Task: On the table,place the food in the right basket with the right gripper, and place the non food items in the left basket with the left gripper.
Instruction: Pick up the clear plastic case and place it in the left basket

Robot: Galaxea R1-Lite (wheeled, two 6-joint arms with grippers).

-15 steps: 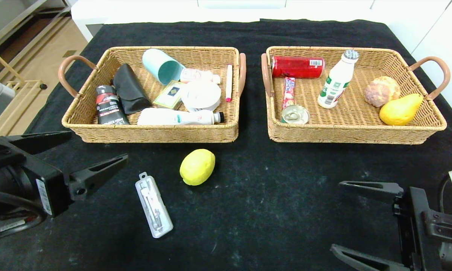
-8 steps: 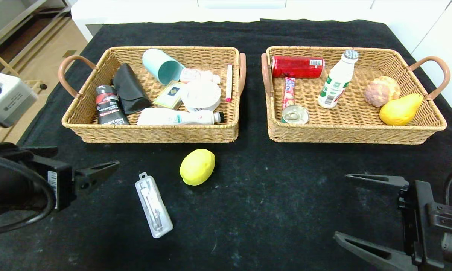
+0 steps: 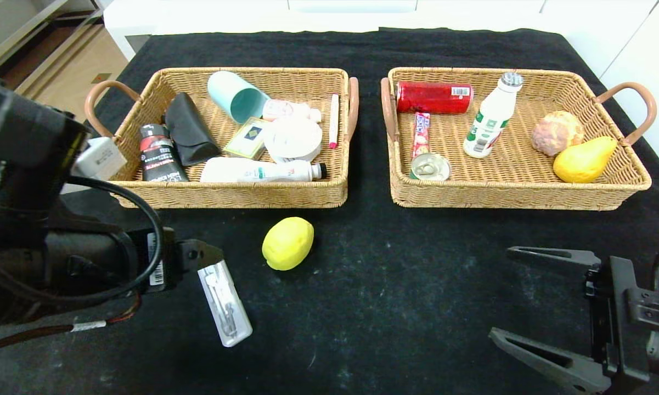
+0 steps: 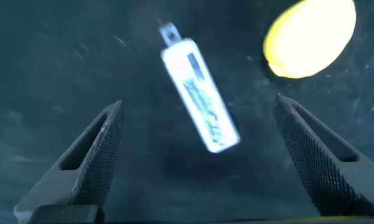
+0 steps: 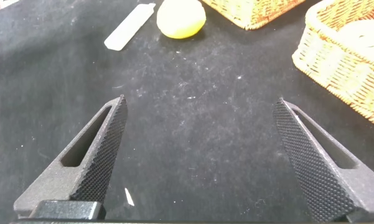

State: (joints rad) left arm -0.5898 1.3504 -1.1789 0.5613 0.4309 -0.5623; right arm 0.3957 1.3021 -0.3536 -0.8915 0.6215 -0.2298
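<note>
Two items left loose on the black cloth-covered worktop (image 3: 395, 285): a clear plastic case with white contents and a hang tab (image 3: 224, 303), and a yellow lemon-shaped fruit (image 3: 287, 243); both near the front wall of the left wicker basket (image 3: 230, 195), well short of the right wicker basket (image 3: 505, 195).

Left gripper (image 4: 205, 158) poised over the clear case, fingers (image 4: 90, 162) spread wide and holding nothing; case lying slantwise in the gap between the fingers, touching neither, lemon just beyond the far finger; apparently lined up for a descent and grasp, since a non-food item belongs in the left basket. Likely need: a slight turn so the fingers close across the narrow width of the case rather than along its slant.

Right gripper (image 5: 218, 168) low above bare cloth, fingers (image 5: 96, 155) wide apart and empty; lemon well ahead of the fingers, probably awaiting its turn.
</note>
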